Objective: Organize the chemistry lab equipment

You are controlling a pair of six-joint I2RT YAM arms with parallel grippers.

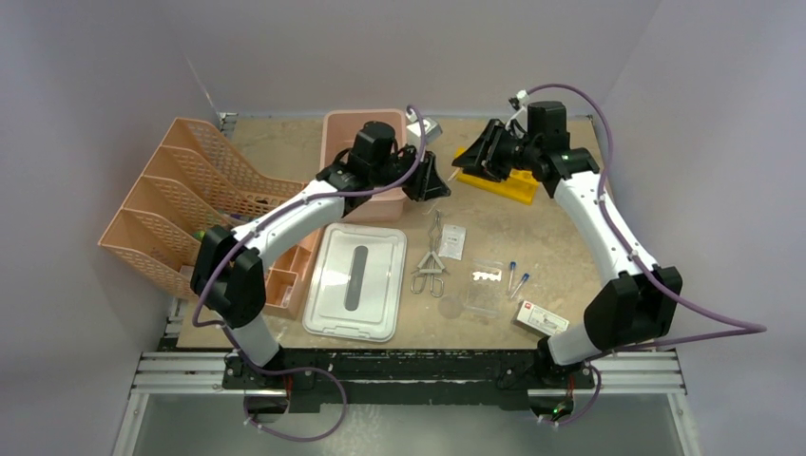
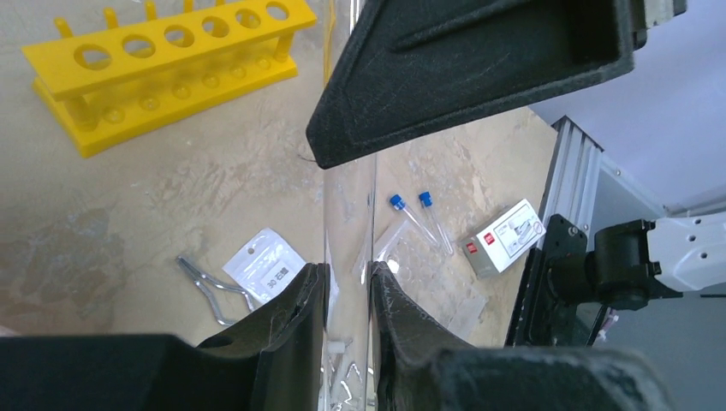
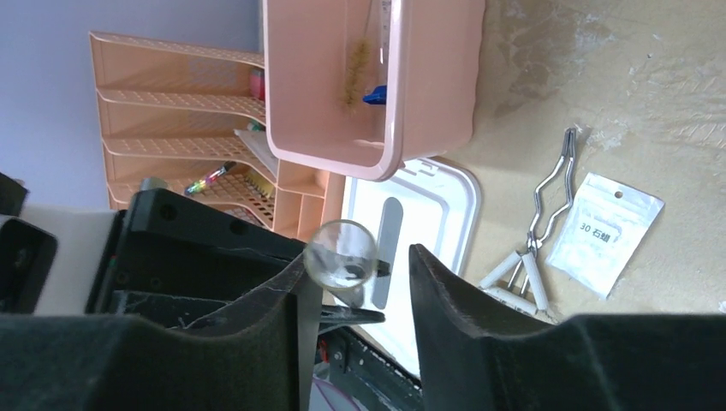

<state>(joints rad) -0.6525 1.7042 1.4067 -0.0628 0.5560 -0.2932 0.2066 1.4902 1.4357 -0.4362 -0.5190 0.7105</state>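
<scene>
My left gripper [image 1: 430,179] is shut on a clear glass tube [image 2: 349,205] and holds it above the table; its fingertips [image 2: 312,282] pinch the tube. My right gripper [image 1: 481,155] faces it over the yellow holed rack [image 1: 502,180], jaws open. The tube's round end [image 3: 341,254] sits between the right gripper's [image 3: 360,257] fingers, against one of them and apart from the other. On the table lie wire tongs [image 1: 432,258], a white packet [image 1: 452,241], two blue-capped vials [image 1: 518,278], clear packets [image 1: 487,285] and a round clear dish [image 1: 450,306].
A pink tub [image 1: 354,128] stands at the back centre with its white lid [image 1: 356,280] lying in front. A peach mesh organizer [image 1: 185,204] fills the left side. A small white box [image 1: 542,316] lies near the right arm's base.
</scene>
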